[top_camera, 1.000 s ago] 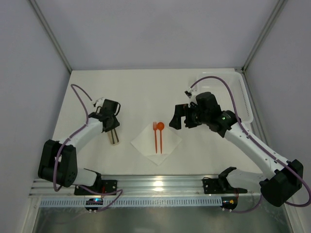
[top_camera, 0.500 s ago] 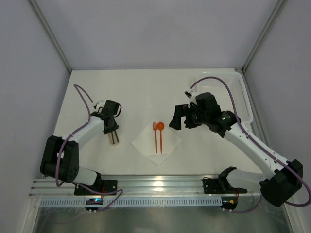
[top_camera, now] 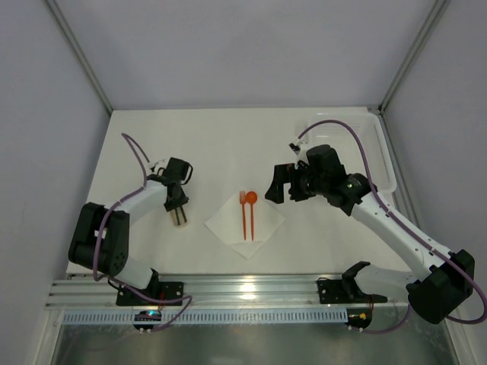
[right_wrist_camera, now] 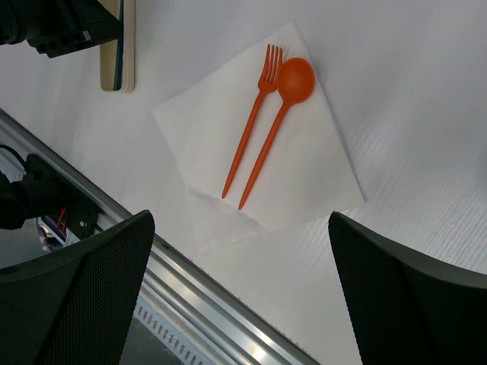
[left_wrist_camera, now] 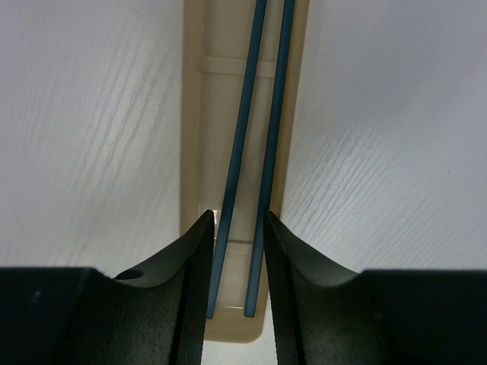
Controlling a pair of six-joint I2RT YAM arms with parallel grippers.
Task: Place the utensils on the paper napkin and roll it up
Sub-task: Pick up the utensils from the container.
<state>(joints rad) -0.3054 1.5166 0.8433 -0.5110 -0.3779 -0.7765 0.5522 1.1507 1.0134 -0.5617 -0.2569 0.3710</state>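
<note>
Left hand (left_wrist_camera: 239,222): fingers slightly apart astride two thin blue strips (left_wrist_camera: 240,152) on a flat, matte tan piece (left_wrist_camera: 217,114); can't tell if clamped. At its 3 o'clock, the thin white napkin (right_wrist_camera: 304,175) already carries the glossy orange fork (right_wrist_camera: 249,125) and spoon (right_wrist_camera: 268,144). Right hand (top_camera: 286,188) gapes, empty. Tan piece and the roll likely remain.

White table (top_camera: 228,137), flat, surface off-white. Lying directly on it: one paper napkin (top_camera: 224,223), set cornerwise near the near-edge centre; one flat tan piece (top_camera: 181,219) carrying two blue strips, left of the napkin, apart from it; one white mesh basket (top_camera: 384,152) at the far right corner.
</note>
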